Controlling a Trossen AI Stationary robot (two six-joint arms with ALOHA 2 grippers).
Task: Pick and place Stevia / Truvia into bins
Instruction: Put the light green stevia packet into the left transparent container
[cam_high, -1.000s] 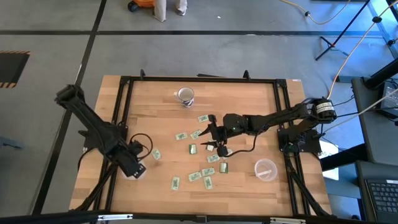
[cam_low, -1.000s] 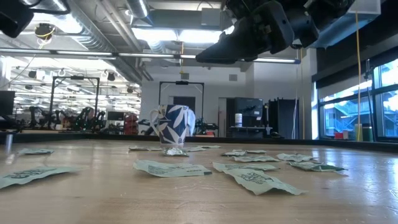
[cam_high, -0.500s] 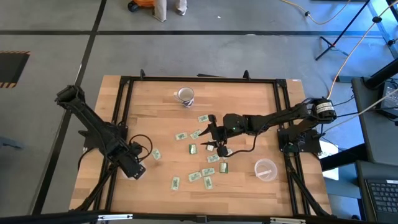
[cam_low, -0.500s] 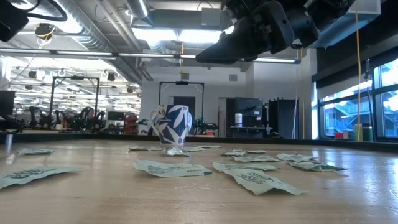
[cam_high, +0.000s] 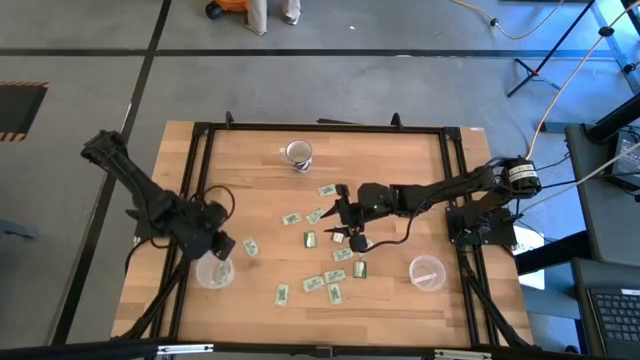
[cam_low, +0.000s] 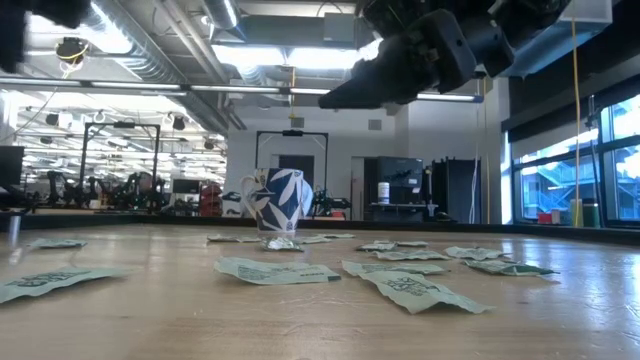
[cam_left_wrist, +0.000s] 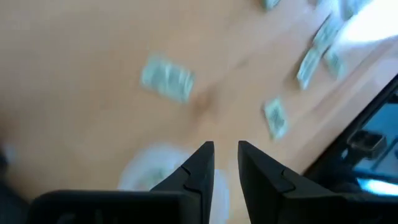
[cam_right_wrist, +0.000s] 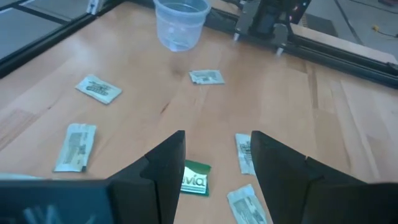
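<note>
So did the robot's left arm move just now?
Yes. The left gripper swung up off the clear cup, toward the table's far side; the cup now shows uncovered.

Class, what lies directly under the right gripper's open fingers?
Under the right gripper, a green packet lies flat on the table; one finger covers its edge. Nothing is held.

You see pale wood table (cam_high: 400, 170), light tan, framed in black rails (cam_high: 320, 127). Packets (cam_high: 310, 239) green and white; one under right gripper (cam_right_wrist: 211, 163) darker green with white lettering (cam_right_wrist: 194, 180). Both cups (cam_high: 427, 272) translucent clear, whitish rims; second cup (cam_high: 213, 271) same. Mug (cam_low: 276, 201) white with dark blue leaf pattern; light inside from above. Both arms black, left gripper (cam_left_wrist: 225, 163) included. Floor (cam_high: 80, 60) grey, black seams. Orange object (cam_high: 232, 6) at far edge.
</note>
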